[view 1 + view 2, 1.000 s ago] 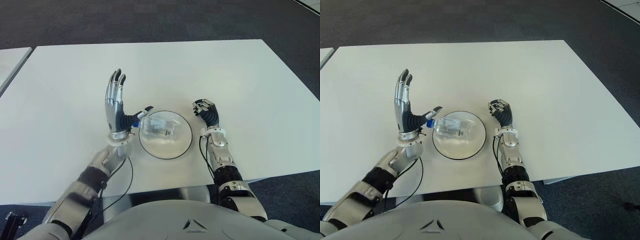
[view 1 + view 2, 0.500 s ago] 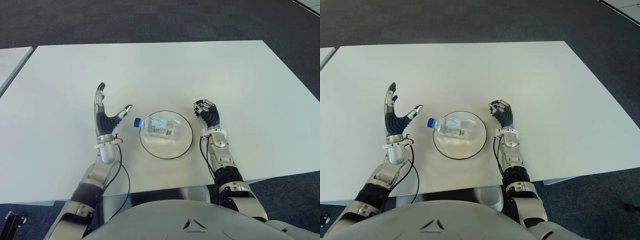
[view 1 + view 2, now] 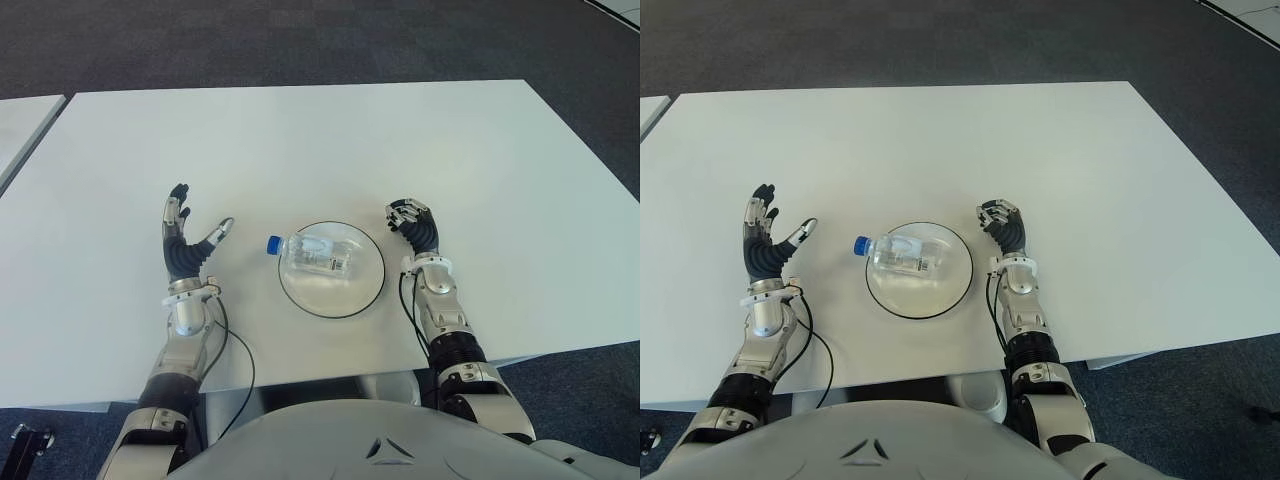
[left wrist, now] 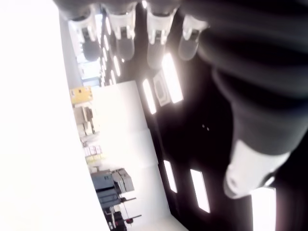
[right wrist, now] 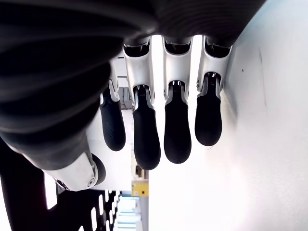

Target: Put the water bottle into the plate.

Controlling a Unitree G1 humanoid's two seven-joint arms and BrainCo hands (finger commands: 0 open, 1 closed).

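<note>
A clear water bottle (image 3: 312,252) with a blue cap (image 3: 273,243) lies on its side in the round clear plate (image 3: 355,297), its cap end sticking out over the plate's left rim. My left hand (image 3: 186,246) is well to the left of the plate, fingers spread and holding nothing. My right hand (image 3: 411,222) shows just right of the plate with its fingers curled and nothing in them; its wrist view shows the curled fingers (image 5: 144,134) over the white table.
The white table (image 3: 320,140) stretches wide behind and to both sides of the plate. Its near edge runs just in front of my body. A second white table's corner (image 3: 20,120) shows at far left.
My left hand has drawn away leftward from the bottle's cap and dropped lower, staying open. The bottle stays lying in the plate. The right hand has not moved.
</note>
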